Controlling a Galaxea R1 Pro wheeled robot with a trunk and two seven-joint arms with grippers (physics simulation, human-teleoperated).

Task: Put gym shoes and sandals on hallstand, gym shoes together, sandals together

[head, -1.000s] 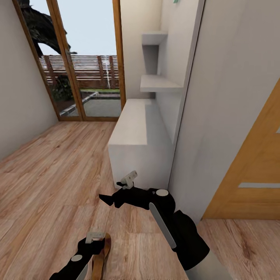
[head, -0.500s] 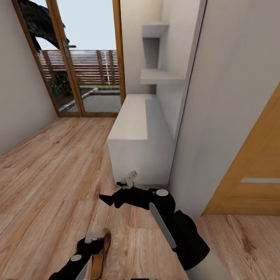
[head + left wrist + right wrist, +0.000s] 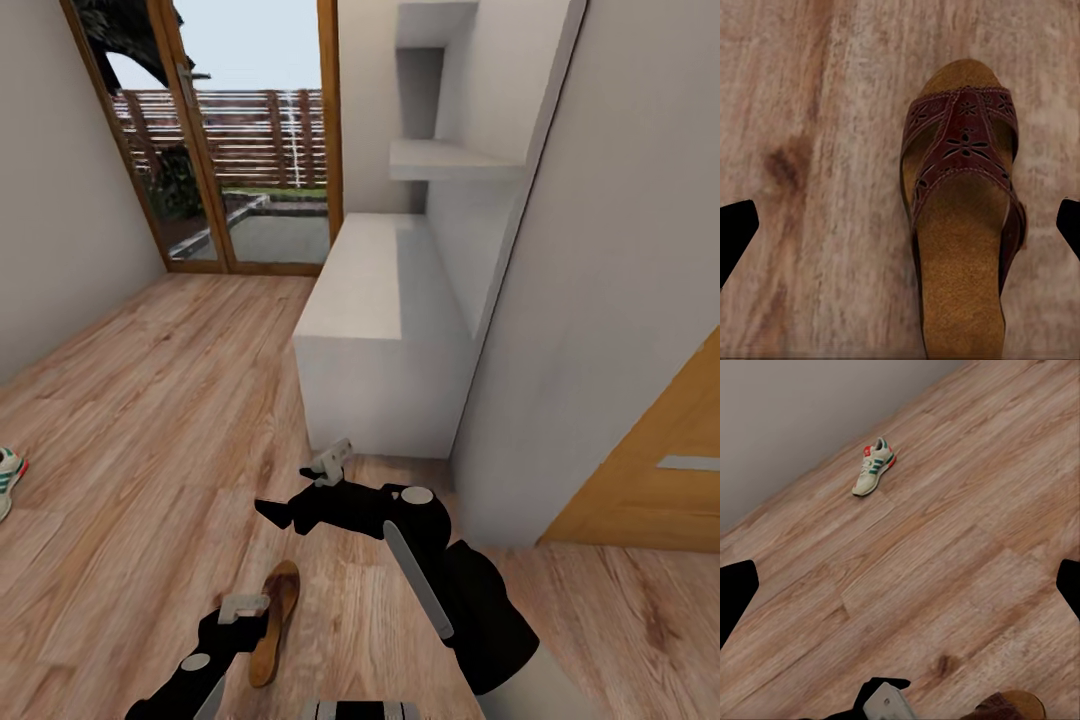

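Note:
One brown sandal (image 3: 276,618) lies on the corridor floor (image 3: 150,400), close beside my left gripper (image 3: 236,632). In the left wrist view the sandal (image 3: 961,217) sits directly below, its open toe pointing away, and the left gripper (image 3: 900,229) hangs open above it without touching. A white gym shoe (image 3: 8,476) with green stripes shows at the far left edge of the head view. The same gym shoe (image 3: 874,467) lies near the wall in the right wrist view. My right gripper (image 3: 272,513) is open and empty, pointing left. The hallstand (image 3: 380,300) stands ahead against the right wall.
A glass door with a wooden frame (image 3: 250,150) closes the far end of the corridor. A wooden door (image 3: 650,470) is at the right. A grey wall (image 3: 60,220) bounds the left side. Open floor stretches between the hallstand and that wall.
The head view has shifted: the hallstand sits closer, the gym shoe has come into view at the left, and more of the sandal shows. Both arms hold the same pose.

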